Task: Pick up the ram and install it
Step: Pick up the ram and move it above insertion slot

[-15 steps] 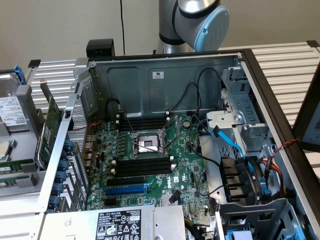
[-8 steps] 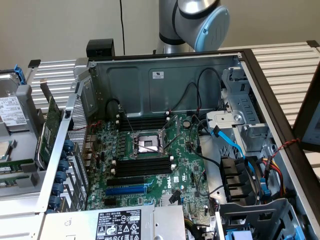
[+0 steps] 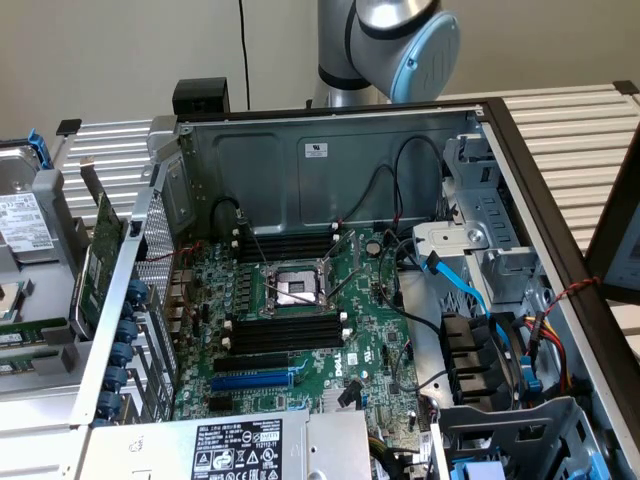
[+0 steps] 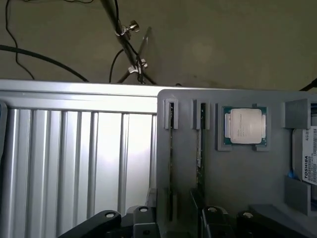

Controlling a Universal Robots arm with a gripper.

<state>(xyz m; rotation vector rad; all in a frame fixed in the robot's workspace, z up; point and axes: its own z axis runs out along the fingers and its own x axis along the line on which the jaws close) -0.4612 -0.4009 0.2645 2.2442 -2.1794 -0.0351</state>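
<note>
Ram (image 4: 171, 148) edge-up in grey holder (image 4: 237, 173) — long axis toward wide-open pincer (image 4: 173, 220)

light: soft, perhaps overhead | glare: ribbed table (image 4: 99, 148) | shadow: case (image 3: 300, 190) interior

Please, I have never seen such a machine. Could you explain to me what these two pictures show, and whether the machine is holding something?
The machine is a robot arm. The exterior view comes from a camera standing apart. It shows an open computer case with its motherboard and long black slots. The wrist view comes from a camera on the arm itself, looking at a grey holder. In this holder the ram sticks stand on edge, beside a processor chip and a hard drive. The jaws are open and hold nothing.
</note>
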